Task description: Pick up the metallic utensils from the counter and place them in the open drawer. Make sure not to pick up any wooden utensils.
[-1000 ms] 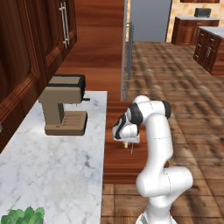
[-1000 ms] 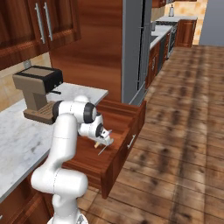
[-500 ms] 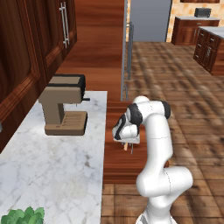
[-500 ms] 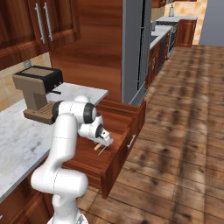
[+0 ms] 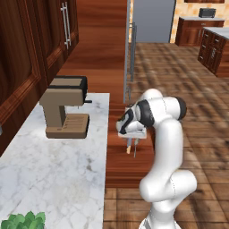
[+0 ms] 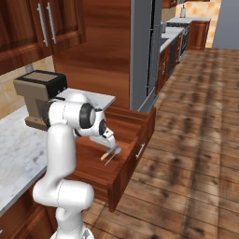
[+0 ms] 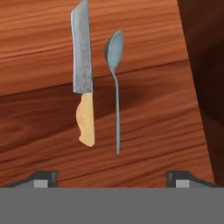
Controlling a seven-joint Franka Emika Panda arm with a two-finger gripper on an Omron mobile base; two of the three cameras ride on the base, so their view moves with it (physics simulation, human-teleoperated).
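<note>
The two metallic utensils lie side by side on the flat bottom of the open drawer [image 7: 153, 131]. One is a grey-bladed knife with a tan handle [image 7: 83, 74], the other a silver spoon [image 7: 116, 87]. My gripper [image 7: 111, 179] hangs just above them, open, its fingertips [image 7: 43, 177] wide apart and holding nothing. From the base, the gripper [image 5: 130, 133] [image 6: 108, 140] is low over the drawer [image 5: 117, 163] [image 6: 135, 151], with the knife [image 5: 129, 146] [image 6: 105, 154] and spoon [image 5: 135, 151] [image 6: 112, 158] below it. The wooden utensils are out of view.
A brown coffee machine [image 5: 65, 107] [image 6: 39, 95] stands on a narrow marble top [image 5: 49, 165] left of the drawer. Tall wooden cabinet doors [image 5: 40, 40] rise behind it. A steel fridge [image 6: 142, 51] stands beyond the drawer. Wooden floor [image 6: 196, 140] spreads to the right.
The jaws have opened wide. The knife has left them and now lies on the drawer bottom beside the spoon. The arm has risen and drawn back.
</note>
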